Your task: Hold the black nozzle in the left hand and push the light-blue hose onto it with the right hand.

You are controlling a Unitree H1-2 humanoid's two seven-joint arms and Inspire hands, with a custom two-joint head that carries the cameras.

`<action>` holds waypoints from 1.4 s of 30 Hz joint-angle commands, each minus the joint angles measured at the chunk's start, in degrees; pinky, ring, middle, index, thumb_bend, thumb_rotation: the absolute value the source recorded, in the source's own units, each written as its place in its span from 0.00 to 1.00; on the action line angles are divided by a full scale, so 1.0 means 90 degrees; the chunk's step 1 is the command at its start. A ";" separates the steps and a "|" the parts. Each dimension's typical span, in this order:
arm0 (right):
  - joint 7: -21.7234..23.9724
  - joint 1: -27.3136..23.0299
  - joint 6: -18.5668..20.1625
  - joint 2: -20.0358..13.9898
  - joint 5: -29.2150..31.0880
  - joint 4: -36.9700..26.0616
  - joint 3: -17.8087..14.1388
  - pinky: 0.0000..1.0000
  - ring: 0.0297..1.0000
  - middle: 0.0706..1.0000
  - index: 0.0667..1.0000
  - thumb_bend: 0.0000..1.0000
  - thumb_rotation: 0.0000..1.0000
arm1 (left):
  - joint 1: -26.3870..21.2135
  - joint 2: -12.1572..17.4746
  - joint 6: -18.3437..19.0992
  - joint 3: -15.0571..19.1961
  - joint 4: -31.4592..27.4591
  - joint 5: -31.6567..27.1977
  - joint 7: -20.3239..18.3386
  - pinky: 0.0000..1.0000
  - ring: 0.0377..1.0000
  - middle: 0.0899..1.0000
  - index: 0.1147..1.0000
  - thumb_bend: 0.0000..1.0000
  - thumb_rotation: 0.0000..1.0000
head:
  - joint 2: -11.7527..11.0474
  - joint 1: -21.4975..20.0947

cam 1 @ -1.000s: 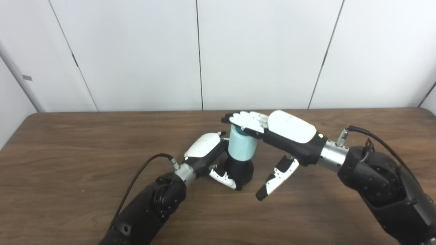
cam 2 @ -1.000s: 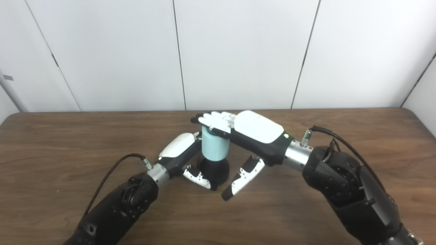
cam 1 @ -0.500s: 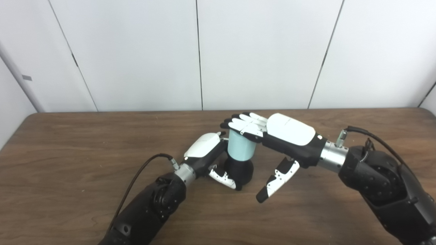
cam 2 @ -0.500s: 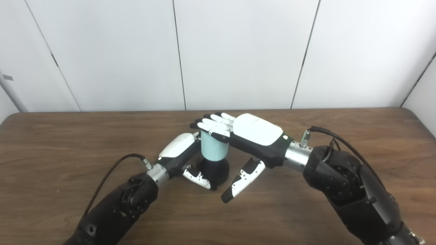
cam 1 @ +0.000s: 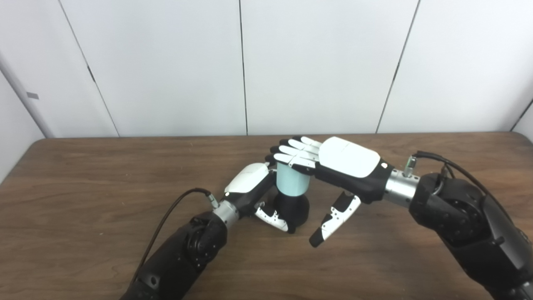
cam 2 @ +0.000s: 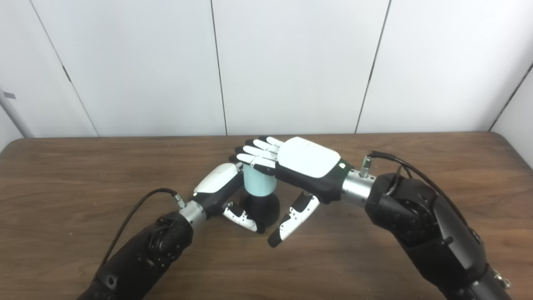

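The black nozzle (cam 1: 292,208) stands upright on the wooden table (cam 1: 83,175). My left hand (cam 1: 254,187) is shut on its base, thumb curled round the front. The light-blue hose (cam 1: 292,182) sits upright on top of the nozzle. My right hand (cam 1: 333,164) lies flat on the hose's top end, palm down, fingers straight and spread, thumb (cam 1: 333,218) hanging free to the right of the nozzle. It holds nothing. The same scene shows in the right eye view, with the hose (cam 2: 259,183) under the right hand (cam 2: 297,160).
The brown table runs to a white panelled wall (cam 1: 241,66) at the back. A black cable (cam 1: 166,216) loops off my left wrist over the table; another cable (cam 1: 437,160) arcs off my right wrist.
My right hand has moved down and a little left on the hose's top. The visible length of hose above the nozzle has shrunk. The left hand has stayed put.
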 commanded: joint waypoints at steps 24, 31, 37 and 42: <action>0.0177 0.0240 -0.0288 -0.0173 0.0261 0.0315 0.0350 1.00 1.00 1.00 0.94 0.73 0.69 | 0.0359 0.0223 0.0449 -0.0256 0.0407 0.0378 -0.0768 1.00 0.58 0.44 0.41 0.53 0.00 | 0.0061 0.0020; 0.0057 0.0376 -0.0235 -0.0196 0.0241 0.0335 0.0308 1.00 1.00 0.99 0.93 0.73 0.69 | 0.0360 0.0226 0.0440 -0.0228 0.0397 0.0395 -0.0746 1.00 0.58 0.44 0.41 0.53 0.00 | 0.0074 0.0007; 0.0046 0.0453 -0.0131 -0.0150 0.0272 0.0244 0.0324 0.98 1.00 0.98 0.92 0.74 0.70 | 0.0356 0.0207 0.0419 -0.0230 0.0417 0.0407 -0.0724 1.00 0.58 0.44 0.41 0.53 0.00 | 0.0104 0.0023; 0.0112 0.0429 -0.0081 -0.0100 0.0425 0.0184 0.0371 0.97 1.00 0.98 0.91 0.73 0.68 | 0.0321 0.0210 0.0420 -0.0244 0.0440 0.0428 -0.0738 1.00 0.58 0.44 0.41 0.53 0.00 | 0.0113 0.0038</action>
